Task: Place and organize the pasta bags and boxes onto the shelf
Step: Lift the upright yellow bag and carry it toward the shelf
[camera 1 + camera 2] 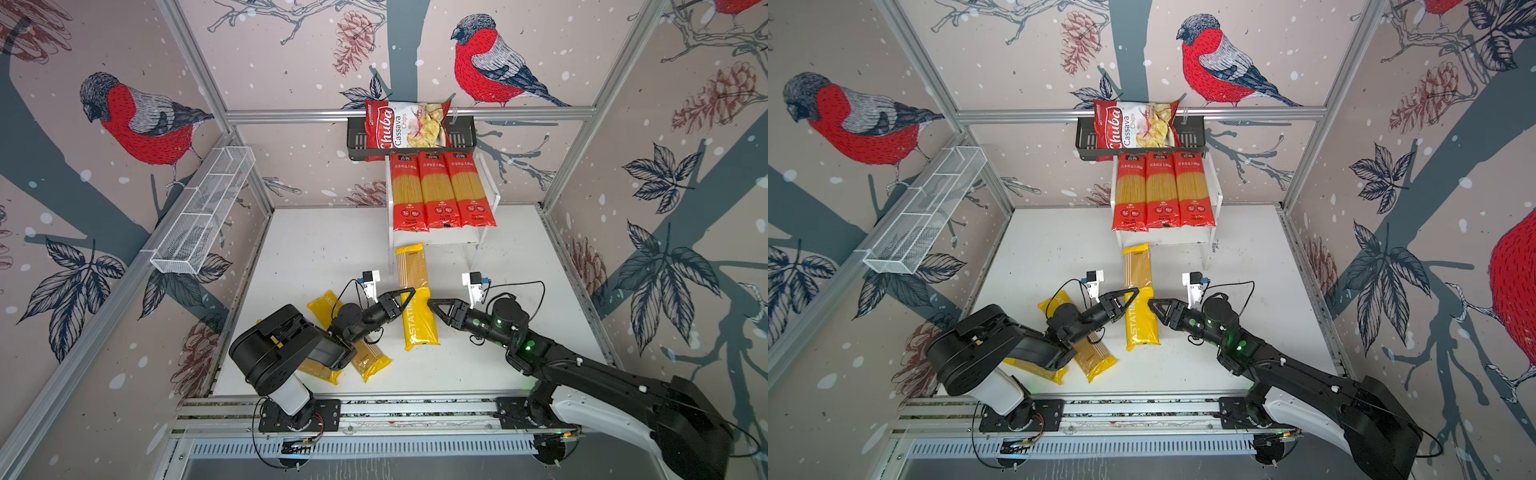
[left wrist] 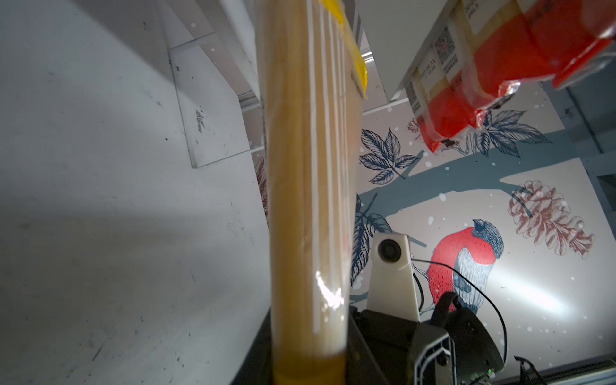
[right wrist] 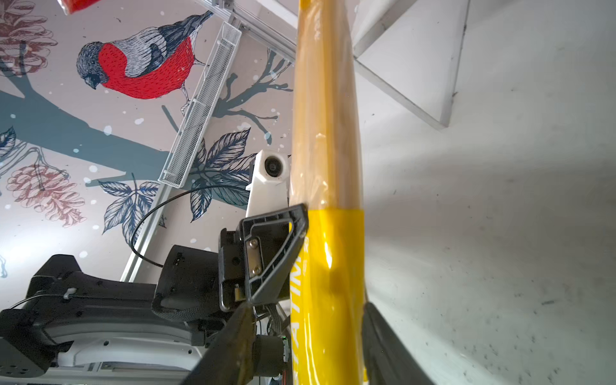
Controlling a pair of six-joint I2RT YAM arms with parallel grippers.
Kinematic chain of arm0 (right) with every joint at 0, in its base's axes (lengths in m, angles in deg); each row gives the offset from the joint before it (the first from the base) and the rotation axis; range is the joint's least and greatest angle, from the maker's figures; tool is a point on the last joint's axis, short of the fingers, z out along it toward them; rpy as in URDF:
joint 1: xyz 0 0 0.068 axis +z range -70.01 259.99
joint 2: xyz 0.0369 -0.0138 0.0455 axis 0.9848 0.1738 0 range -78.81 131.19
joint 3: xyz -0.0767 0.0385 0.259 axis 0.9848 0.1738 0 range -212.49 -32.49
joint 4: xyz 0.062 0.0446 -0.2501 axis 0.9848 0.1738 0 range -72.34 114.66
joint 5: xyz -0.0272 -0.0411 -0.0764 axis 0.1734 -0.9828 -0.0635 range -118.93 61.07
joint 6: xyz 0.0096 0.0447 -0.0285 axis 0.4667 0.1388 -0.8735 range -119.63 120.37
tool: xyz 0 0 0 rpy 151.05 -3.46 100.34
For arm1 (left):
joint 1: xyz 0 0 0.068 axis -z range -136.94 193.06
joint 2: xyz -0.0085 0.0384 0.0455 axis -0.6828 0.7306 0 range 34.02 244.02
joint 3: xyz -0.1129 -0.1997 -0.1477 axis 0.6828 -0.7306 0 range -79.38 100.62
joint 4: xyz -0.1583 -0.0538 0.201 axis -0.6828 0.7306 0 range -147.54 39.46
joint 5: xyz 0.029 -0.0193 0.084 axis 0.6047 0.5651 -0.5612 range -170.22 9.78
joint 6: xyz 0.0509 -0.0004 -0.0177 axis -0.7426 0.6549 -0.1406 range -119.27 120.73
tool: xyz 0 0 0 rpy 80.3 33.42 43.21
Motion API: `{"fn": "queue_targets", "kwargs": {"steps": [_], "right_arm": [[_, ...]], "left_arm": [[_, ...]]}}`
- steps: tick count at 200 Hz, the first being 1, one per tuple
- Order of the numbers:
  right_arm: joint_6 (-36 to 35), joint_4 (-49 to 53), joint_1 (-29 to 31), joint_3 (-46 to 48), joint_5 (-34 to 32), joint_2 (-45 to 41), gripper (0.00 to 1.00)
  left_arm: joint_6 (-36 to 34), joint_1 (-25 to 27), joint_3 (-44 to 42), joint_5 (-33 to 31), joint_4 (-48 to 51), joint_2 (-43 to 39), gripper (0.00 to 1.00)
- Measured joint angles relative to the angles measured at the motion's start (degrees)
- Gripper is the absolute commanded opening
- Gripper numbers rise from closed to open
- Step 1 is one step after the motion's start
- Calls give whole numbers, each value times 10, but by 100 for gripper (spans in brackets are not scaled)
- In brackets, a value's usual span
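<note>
Left jaws clenched the yellow pack (image 1: 419,324), right jaws stood released; we judged its free end could snag the 12 o'clock shelf (image 1: 453,237).

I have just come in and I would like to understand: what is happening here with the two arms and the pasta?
The robot is loading spaghetti packs onto the white shelf. Three red packs already lie side by side on its top board. The left pincer grips a yellow pack mid-table, its far end toward the shelf; the right pincer stands open at its other side. Two more yellow packs wait on the table beneath the left arm.
</note>
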Motion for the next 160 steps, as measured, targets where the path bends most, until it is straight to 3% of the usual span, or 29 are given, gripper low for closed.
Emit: {"fn": "queue_targets", "kwargs": {"steps": [29,93,123,160], "right_arm": [[36,3,17,59,-43,-48,73],[133,-75,85,169,-175,-114,75],[145,-113,91,165,-224,-95,75],[146,-158,93,148,-233,-29,73]], "left_arm": [[14,0,16,-41,17,23,2],[18,19,64,-116,19,58,2],[26,38,100,-142,20,71,2],[28,55,139,-167,19,75,4]]}}
